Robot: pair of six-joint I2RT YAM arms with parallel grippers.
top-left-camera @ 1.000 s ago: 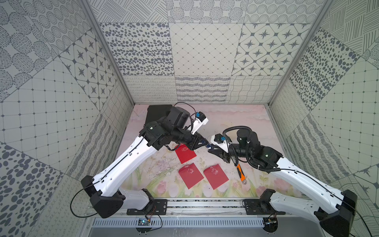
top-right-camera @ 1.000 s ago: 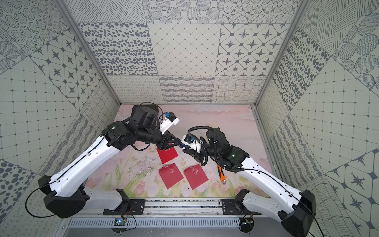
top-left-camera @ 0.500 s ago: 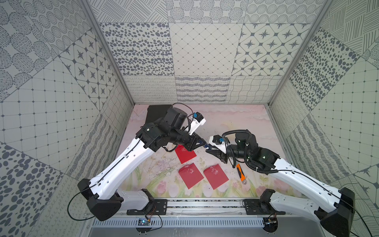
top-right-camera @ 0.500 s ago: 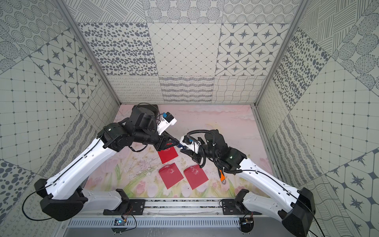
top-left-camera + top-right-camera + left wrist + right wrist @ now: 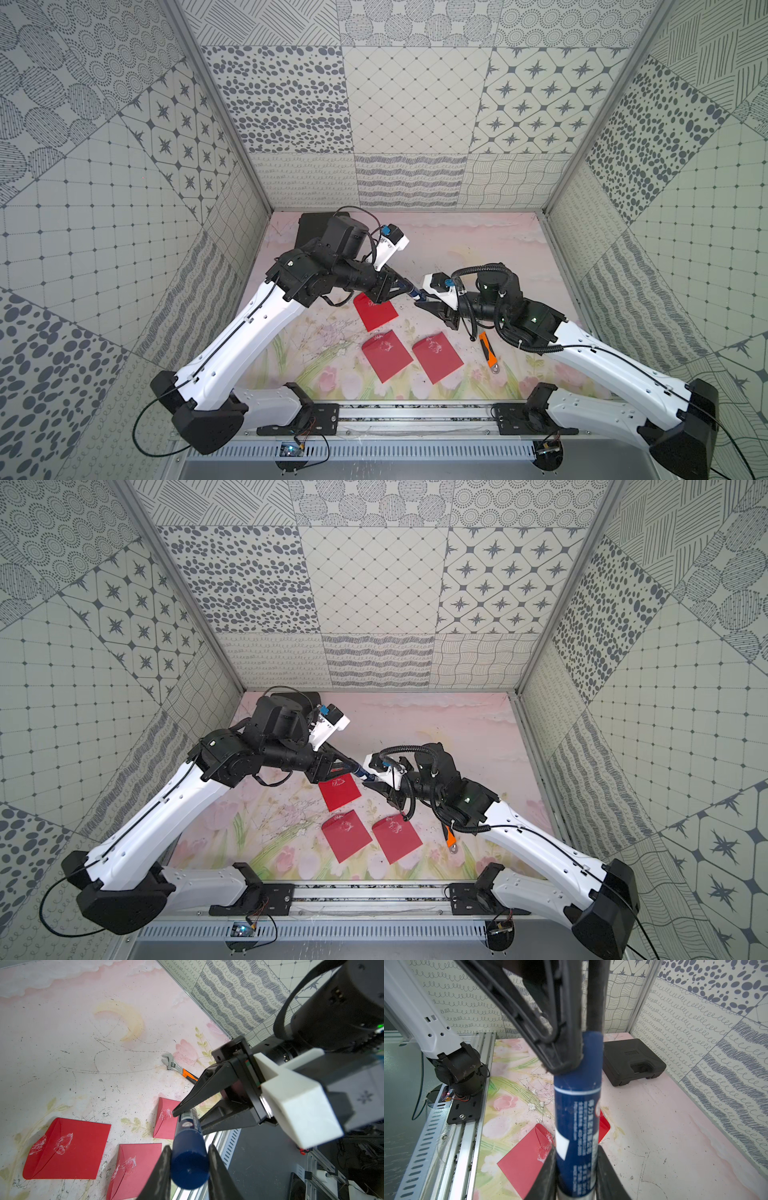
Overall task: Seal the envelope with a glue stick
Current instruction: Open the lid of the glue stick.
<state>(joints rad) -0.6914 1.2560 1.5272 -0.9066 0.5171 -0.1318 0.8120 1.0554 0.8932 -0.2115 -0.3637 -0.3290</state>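
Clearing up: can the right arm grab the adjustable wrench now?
Probably not yet: the right jaws are shut on the glue stick, whose cap the left jaws clamp. The adjustable wrench lies uncovered nearby.

The glue stick [image 5: 577, 1118] is dark blue with white lettering. Three envelopes [image 5: 388, 361] are red. The wrench [image 5: 179, 1070] has an orange handle and silver head. The case [image 5: 633, 1061] is black. The mat [image 5: 478, 249] shows pink tulips.
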